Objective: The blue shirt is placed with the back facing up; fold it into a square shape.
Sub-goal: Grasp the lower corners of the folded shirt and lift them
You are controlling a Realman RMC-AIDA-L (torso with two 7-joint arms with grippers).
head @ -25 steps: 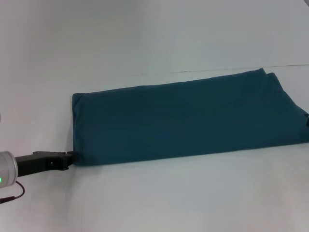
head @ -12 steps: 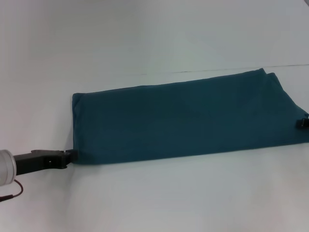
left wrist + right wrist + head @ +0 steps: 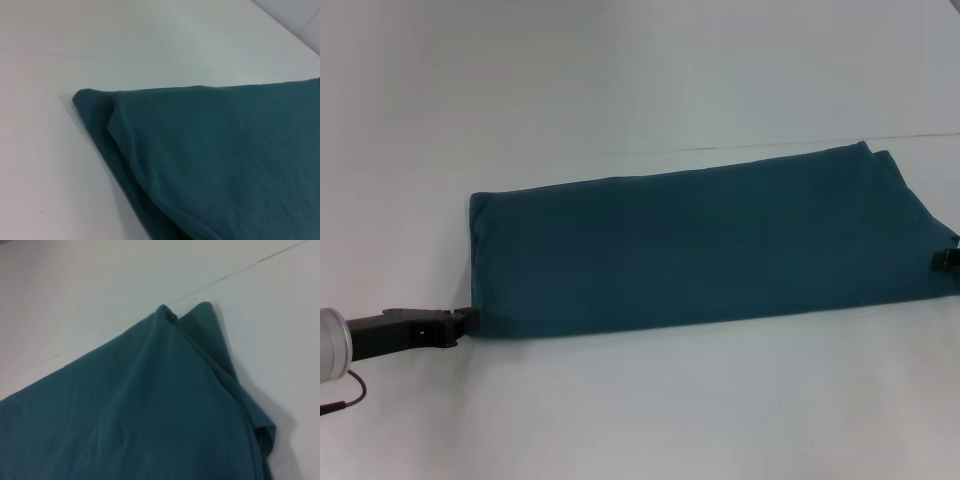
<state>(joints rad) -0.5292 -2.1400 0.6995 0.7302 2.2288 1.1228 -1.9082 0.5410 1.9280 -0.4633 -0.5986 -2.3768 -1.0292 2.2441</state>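
Note:
The blue shirt (image 3: 700, 245) lies folded into a long flat band across the white table, plain side up, with no lettering showing. My left gripper (image 3: 466, 320) is low at the band's near left corner, its tip touching the cloth edge. My right gripper (image 3: 946, 258) shows only as a small black tip at the band's right end, at the picture's edge. The left wrist view shows the layered left corner of the shirt (image 3: 225, 160). The right wrist view shows the right end of the shirt (image 3: 150, 410), with two folded points.
The white table (image 3: 640, 80) stretches all around the shirt. A thin dark seam line (image 3: 770, 146) runs across it behind the shirt's far edge. A thin cable (image 3: 342, 402) hangs under my left wrist.
My left arm has drawn slightly left and up, its tip staying at the shirt's near left corner. My right gripper's tip has come into view at the shirt's right end. The shirt has not moved.

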